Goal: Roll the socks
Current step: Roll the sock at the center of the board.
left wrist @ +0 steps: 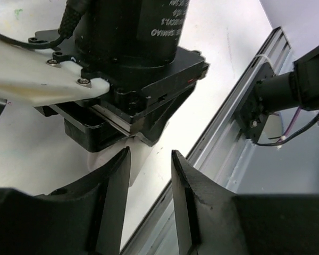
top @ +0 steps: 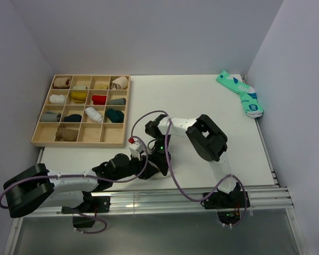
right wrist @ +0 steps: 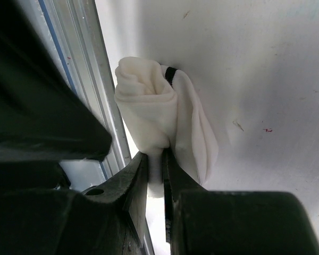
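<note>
My right gripper [right wrist: 155, 156] is shut on a fold of the short white sock [right wrist: 159, 117], which is partly rolled, with a dark cuff stripe [right wrist: 171, 74] at its far end. The sock lies at the table's near edge, beside the metal rail [right wrist: 82, 69]. In the top view the right gripper [top: 160, 161] points down and hides the sock. My left gripper [left wrist: 150, 159] is open and empty, close beside the right gripper's body [left wrist: 133, 64]; a bit of white sock [left wrist: 141, 159] shows beyond its fingers. The teal pair [top: 242, 93] lies flat at the far right corner. No long tan-brown sock is in view.
A wooden compartment tray [top: 40, 139] stands at the far left, with rolled socks in several cells. The left gripper [top: 140, 158] sits just left of the right one. The metal rail [left wrist: 223, 122] runs along the near edge. Walls close in the left, back and right.
</note>
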